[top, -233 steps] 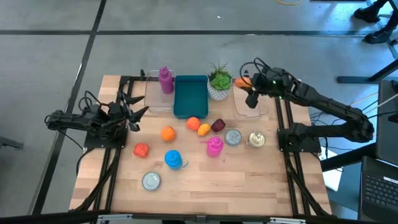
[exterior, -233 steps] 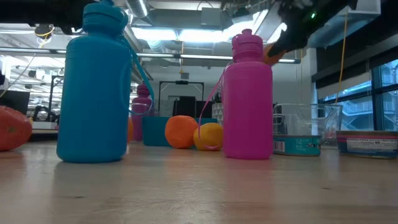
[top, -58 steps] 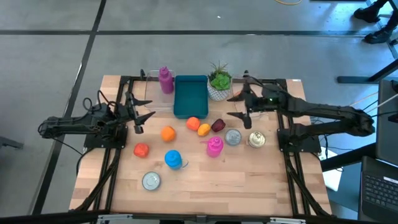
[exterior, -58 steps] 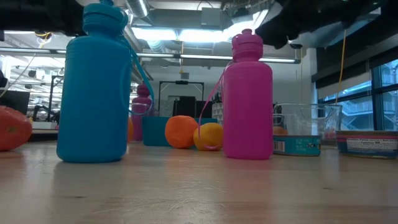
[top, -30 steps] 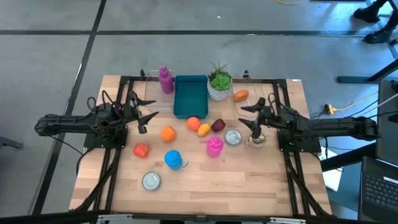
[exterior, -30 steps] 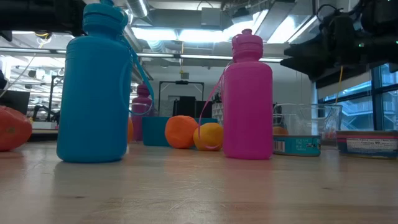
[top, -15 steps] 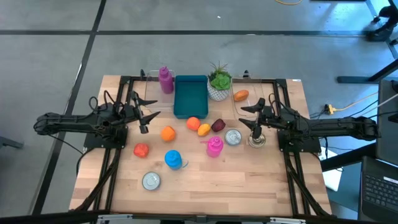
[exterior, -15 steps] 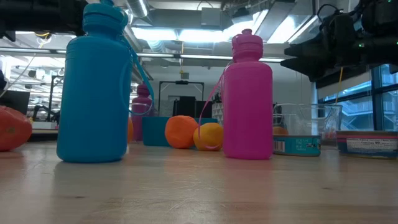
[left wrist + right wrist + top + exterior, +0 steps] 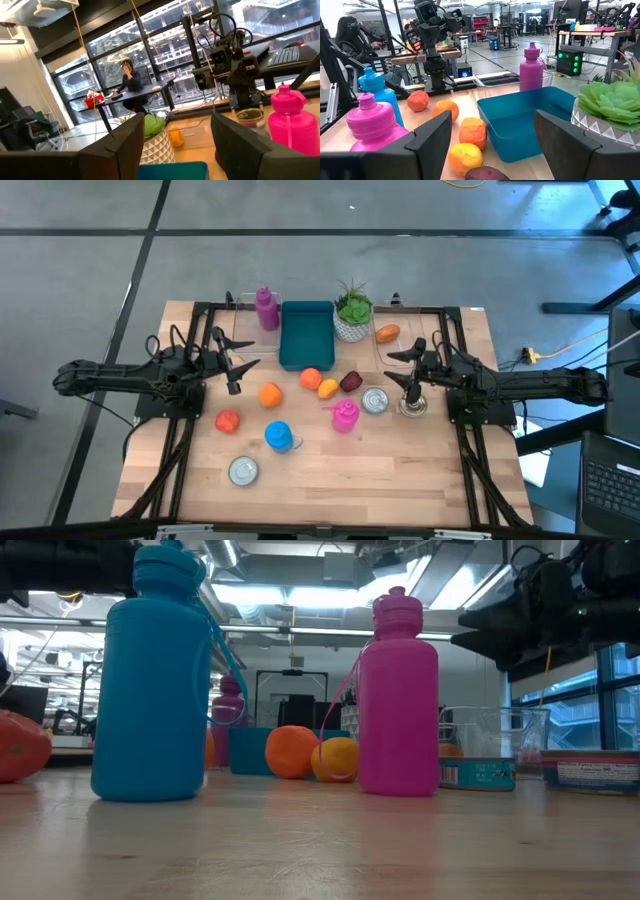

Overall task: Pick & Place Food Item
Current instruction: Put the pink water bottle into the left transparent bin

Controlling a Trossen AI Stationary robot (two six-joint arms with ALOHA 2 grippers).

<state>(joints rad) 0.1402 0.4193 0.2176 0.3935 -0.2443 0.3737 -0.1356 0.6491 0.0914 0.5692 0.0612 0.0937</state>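
The right hand hangs spread and empty beside the silver can; the left hand, also spread, hovers left of the blue tray.

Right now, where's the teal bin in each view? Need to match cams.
High view: teal bin at the table's far edge, between purple bottle and potted plant.
Low view: a sliver at, behind the oranges.
Left wrist view: only its rim at the bottom edge.
Right wrist view: centre, at.
Shared landmark: the potted plant beside it.
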